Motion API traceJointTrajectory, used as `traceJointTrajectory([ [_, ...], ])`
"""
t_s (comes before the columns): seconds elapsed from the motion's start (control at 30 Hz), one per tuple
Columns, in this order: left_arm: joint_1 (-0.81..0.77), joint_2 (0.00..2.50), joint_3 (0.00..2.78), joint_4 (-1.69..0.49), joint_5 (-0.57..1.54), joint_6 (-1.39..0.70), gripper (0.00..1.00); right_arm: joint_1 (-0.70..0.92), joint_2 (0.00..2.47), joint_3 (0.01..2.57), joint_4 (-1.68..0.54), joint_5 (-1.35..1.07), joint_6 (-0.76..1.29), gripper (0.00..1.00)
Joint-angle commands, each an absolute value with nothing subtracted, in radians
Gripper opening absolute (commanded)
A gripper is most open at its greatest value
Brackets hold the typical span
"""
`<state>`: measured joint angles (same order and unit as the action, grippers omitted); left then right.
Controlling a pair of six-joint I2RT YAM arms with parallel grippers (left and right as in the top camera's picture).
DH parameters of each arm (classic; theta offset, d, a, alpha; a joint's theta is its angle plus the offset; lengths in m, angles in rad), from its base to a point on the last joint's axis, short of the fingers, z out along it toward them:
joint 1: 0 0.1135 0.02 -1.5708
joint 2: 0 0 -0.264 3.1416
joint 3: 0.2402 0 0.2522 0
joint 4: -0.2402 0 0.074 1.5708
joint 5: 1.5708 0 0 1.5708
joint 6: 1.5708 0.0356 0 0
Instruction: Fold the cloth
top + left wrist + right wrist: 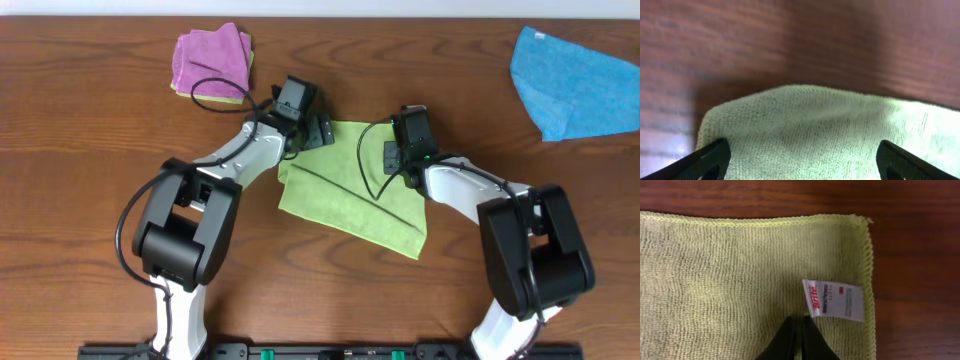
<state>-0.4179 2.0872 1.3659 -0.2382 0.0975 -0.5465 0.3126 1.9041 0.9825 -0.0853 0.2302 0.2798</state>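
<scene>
The right hand (797,332), fingers pressed together, sits on the green cloth (730,280), with its white label (832,300) at 1 o'clock. The left hand (800,162) gapes wide astride a rounded corner. The cloth lies mid-tabletop (80,120), askew, with a slanting crease and one corner pointing to 5 o'clock.

My two arms match. Left arm (245,150) and right arm (455,188) each have a glossy white link between chunky black joint housings (185,228). A thin black cable (213,92) loops off the left wrist, and a second one off the right. The left gripper (316,132) has matte black, angular fingers (707,161). The right gripper (797,339) has the same black wedge shape.
</scene>
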Motion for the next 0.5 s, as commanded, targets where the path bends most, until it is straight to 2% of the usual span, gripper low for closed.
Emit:
traceJointTrajectory([
  [0.0,-0.386,2.145,1.337,-0.249,0.071,-0.547,0.95,0.308,1.933,0.974,-0.068,0.26,0.299,0.11],
  [0.07,-0.385,2.145,1.337,-0.269,0.074,-0.546,0.95,0.308,1.929,0.979,-0.06,0.166,0.297,0.18],
  [0.17,-0.385,2.145,1.337,-0.303,0.079,-0.547,0.95,0.31,1.906,1.002,-0.094,0.044,0.291,0.42],
  [0.27,-0.385,2.145,1.338,-0.323,0.08,-0.547,0.95,0.311,1.863,1.034,-0.171,0.013,0.291,0.53],
  [0.47,-0.385,2.13,1.364,-0.343,0.149,-0.546,0.95,0.325,1.747,1.068,-0.339,-0.079,0.253,0.58],
])
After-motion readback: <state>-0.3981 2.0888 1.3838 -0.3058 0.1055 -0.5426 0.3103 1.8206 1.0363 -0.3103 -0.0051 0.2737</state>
